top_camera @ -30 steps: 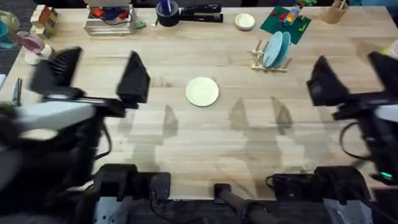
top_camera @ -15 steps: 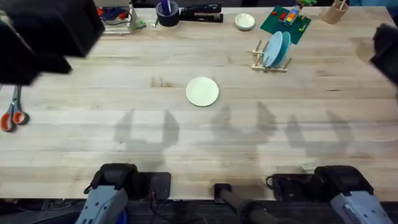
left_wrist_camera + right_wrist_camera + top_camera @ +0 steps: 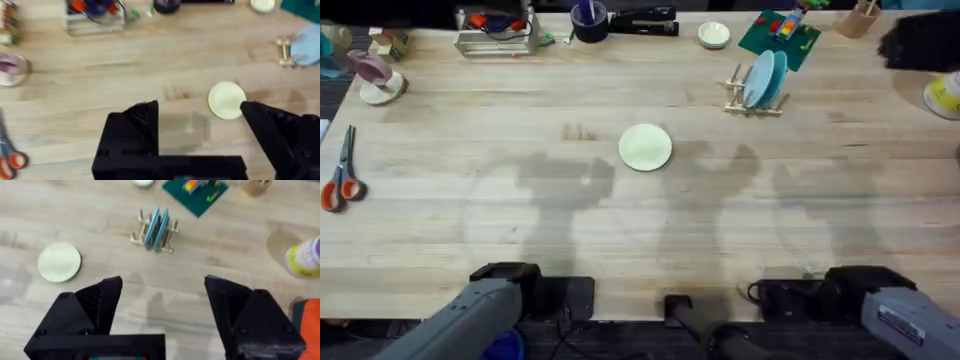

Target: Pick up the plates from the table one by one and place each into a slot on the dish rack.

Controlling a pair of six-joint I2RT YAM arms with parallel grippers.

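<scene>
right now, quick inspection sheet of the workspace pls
surface: light wooden table, arm shadows across the middle
job's things: cream plate flat at centre; two blue plates upright in the dish rack
clutter: scissors, white bowl, green mat, white wire organiser
grippers: left gripper open, right gripper open, both empty
cables: black cable by the right arm's base at the front edge
surroundings: dark floor, a blue object below the front edge

Both arms have risen from over the table [image 3: 620, 230], the left hand [image 3: 200, 125] and right hand [image 3: 162, 305] now high above it.
</scene>
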